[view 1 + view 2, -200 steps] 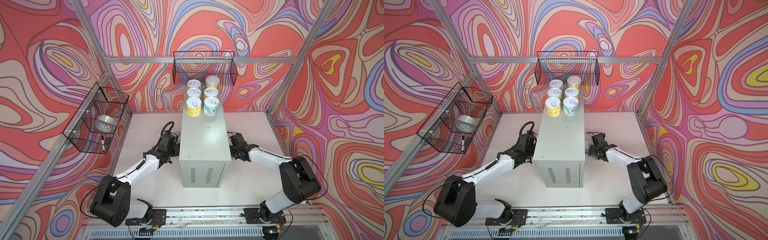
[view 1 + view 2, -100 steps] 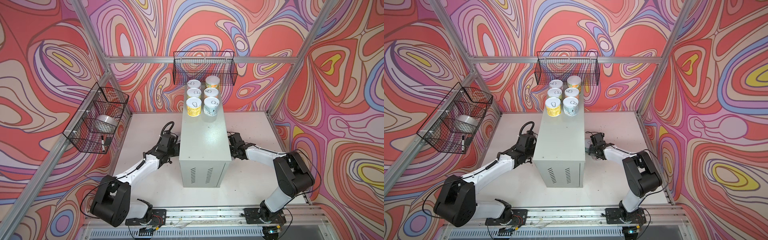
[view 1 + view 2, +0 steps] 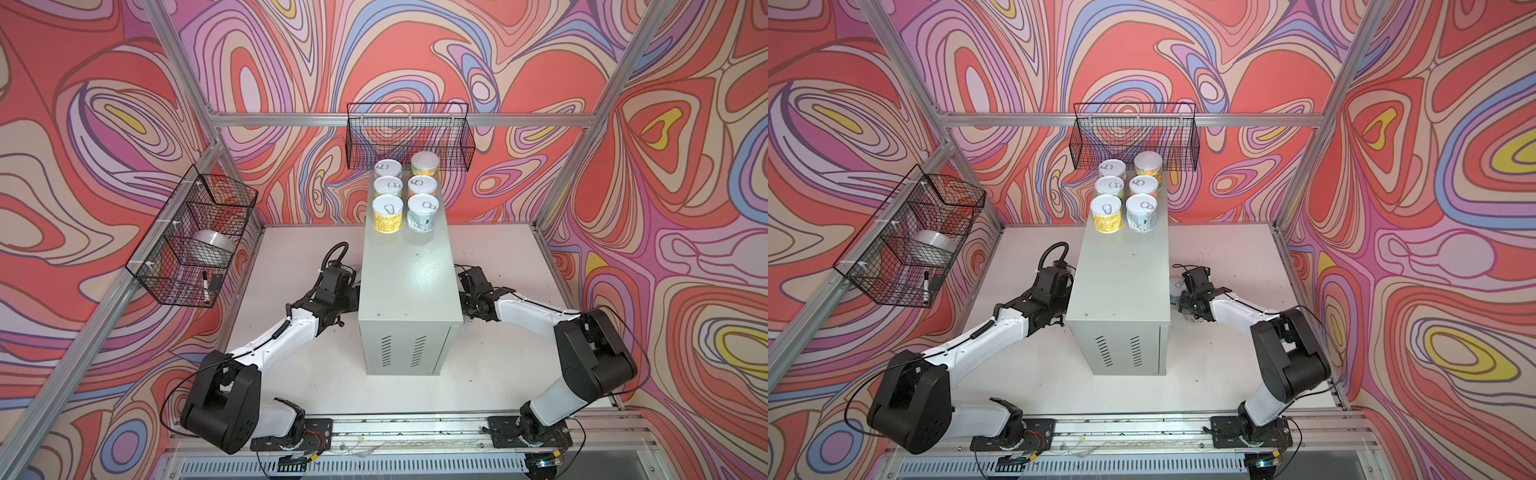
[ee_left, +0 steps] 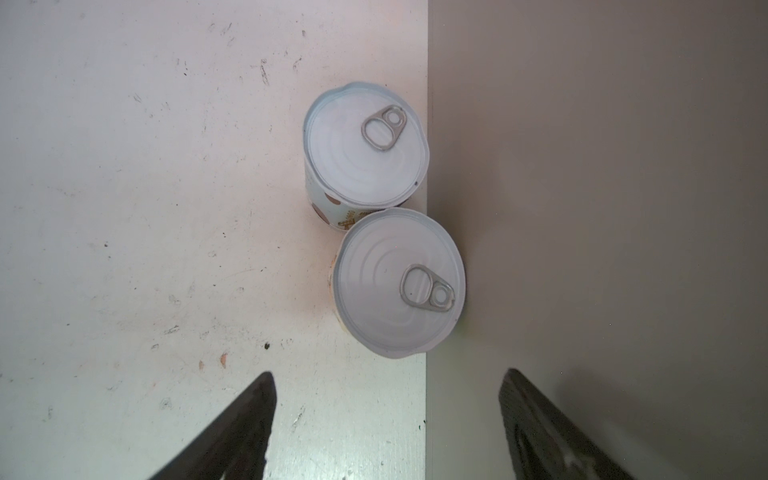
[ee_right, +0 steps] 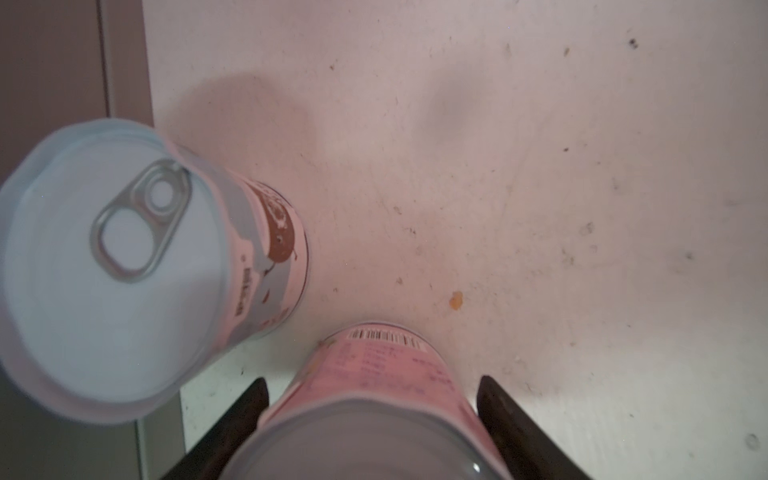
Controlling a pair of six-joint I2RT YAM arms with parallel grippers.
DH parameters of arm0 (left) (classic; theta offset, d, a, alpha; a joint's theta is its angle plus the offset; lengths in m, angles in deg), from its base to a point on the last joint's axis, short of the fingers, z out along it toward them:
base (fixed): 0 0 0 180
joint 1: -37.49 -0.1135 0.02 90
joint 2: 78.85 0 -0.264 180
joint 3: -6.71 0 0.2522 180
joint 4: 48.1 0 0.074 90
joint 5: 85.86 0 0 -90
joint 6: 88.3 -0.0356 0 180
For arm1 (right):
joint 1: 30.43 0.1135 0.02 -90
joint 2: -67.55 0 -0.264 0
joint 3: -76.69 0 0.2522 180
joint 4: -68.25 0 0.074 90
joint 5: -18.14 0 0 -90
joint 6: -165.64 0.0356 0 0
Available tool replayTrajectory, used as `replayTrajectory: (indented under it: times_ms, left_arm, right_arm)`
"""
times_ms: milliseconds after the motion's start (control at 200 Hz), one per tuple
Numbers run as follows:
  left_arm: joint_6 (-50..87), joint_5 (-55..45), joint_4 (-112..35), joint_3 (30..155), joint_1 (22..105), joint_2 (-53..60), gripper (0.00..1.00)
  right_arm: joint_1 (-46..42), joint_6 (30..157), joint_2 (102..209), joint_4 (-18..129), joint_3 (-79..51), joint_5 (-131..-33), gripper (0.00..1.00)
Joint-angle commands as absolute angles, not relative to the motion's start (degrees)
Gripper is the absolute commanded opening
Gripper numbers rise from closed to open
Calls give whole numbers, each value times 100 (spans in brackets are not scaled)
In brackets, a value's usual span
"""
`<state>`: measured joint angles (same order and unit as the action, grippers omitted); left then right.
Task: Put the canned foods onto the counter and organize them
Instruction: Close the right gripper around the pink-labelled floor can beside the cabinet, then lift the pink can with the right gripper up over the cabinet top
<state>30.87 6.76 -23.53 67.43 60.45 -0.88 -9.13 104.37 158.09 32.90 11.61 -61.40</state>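
- Walls (image 3: 104, 166) printed with red, pink and lilac swirls enclose a white table (image 3: 311, 365). A long wire basket (image 3: 409, 137) hangs on the back wall. A side wire basket (image 3: 195, 241) on the left wall holds a white roll (image 3: 212, 245) and a marker (image 3: 205, 286).
- A grey metal cabinet (image 3: 409, 282) stands in the middle of the table, with vent slits on its near face.
- 6 cans (image 3: 387, 186) stand upright at the far end of its top, in 2 columns of 3, set close together. A yellow can (image 3: 387, 214) and a pale blue can (image 3: 423, 212) are the nearest pair.
- The left gripper (image 4: 387, 372) hangs low at the cabinet's left side, its jaws wide apart with nothing between them.
- Ahead of it, 2 more cans stand on the table, pull-tab lids up. A blue-labelled can (image 4: 365, 149) is just beside the cabinet's wall, and a 2nd can (image 4: 399, 282) is against both that wall and its neighbour.
- The right gripper (image 5: 372, 379) is low at the cabinet's right side. Its fingers (image 5: 498, 411) stand on either side of a pink can (image 5: 365, 415), which stands upright on the table.
- The fingers sit close to the pink can's sides, but I cannot tell whether they press it.
- A grey-blue can (image 5: 112, 270) with a brown picture on its label stands upright beside the pink can, next to the cabinet.
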Motion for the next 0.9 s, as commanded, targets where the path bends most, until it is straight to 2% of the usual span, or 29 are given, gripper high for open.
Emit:
replayTrajectory:
  times_ms: [0,225,481,896]
  left_arm:
    - [3115,575,-2231,6910,6076,-278,85]
    - [3118,561,-2121,6949,6083,-383,85]
    - [3063,576,-2019,7077,6087,-493,84]
    - [3031,616,-1967,7115,6081,-616,84]
  right_arm:
    - [-938,10259,15025,2784,909,-6052,0]
    - [-930,9813,14004,1403,28,-6056,0]
    - [-927,9404,13561,67,-1917,-6143,0]
    - [-925,8767,14395,-1184,-5810,-7159,0]
